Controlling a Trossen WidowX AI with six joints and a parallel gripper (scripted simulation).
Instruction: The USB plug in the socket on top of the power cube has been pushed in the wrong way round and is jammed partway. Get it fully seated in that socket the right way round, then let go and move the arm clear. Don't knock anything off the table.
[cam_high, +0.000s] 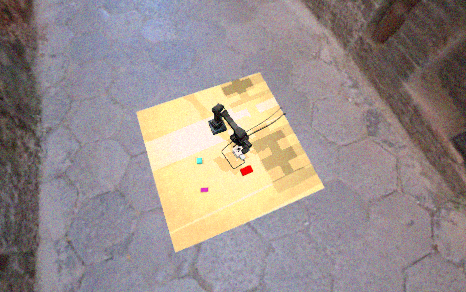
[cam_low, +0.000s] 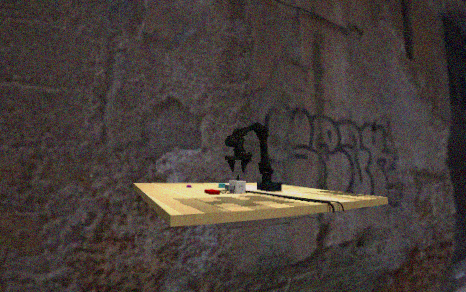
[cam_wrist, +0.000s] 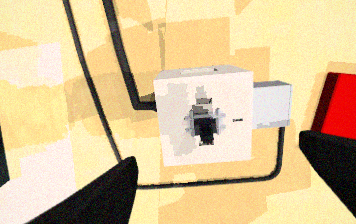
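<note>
The white power cube stands on the table. In the wrist view its top faces me, with the USB plug upright near the middle of that face. The plug looks black with grey parts around it. It also shows as a small dark stub above the cube in the exterior view. Its depth and which way round it sits cannot be told. My gripper is open and empty, pointing down above the cube, with one finger to each side of it in the wrist view. The fingers do not touch the plug.
A pale plug block sits against the cube's right side in the wrist view, its black cable looping around the cube. A red block lies nearby. Teal and magenta pieces lie farther off. Cables cross the table edge.
</note>
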